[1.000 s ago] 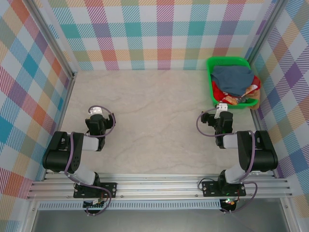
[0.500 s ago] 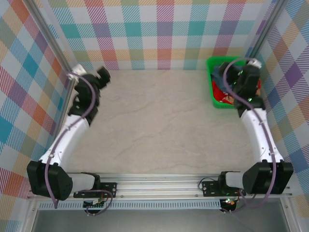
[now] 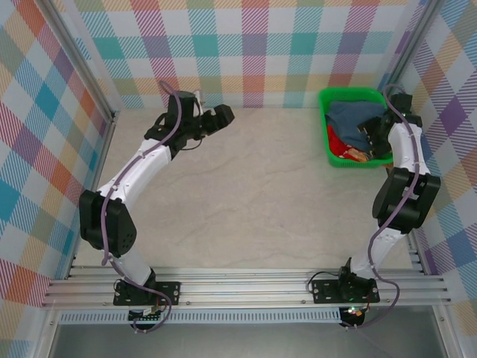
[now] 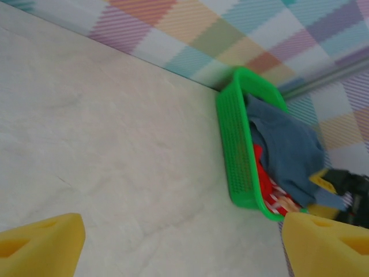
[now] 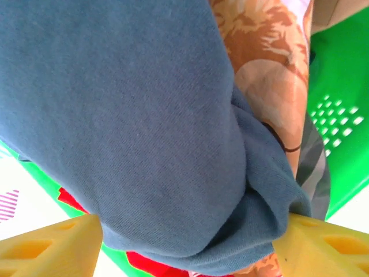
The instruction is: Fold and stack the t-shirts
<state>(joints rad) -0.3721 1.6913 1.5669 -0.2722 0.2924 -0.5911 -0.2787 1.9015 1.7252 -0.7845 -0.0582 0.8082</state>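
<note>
Piled in green basket (image 3: 325, 127) at far right corner of table (image 3: 246, 186): blue t-shirt (image 3: 356, 115) on top, red t-shirt (image 4: 265, 183) and orange-print t-shirt (image 5: 259, 63) underneath. Right gripper (image 3: 370, 131) low over blue t-shirt, jaws apart, cloth bulging between. Left gripper (image 3: 218, 115) above bare table, jaws wide apart.

The basket (image 3: 326, 128) is sitting in the far right corner of the bench (image 3: 253, 194), with the t-shirts (image 3: 352, 118) lying piled in it. The right gripper (image 3: 370, 134) is hanging over them, and the left gripper (image 3: 222, 114) is hovering well to the left.
</note>
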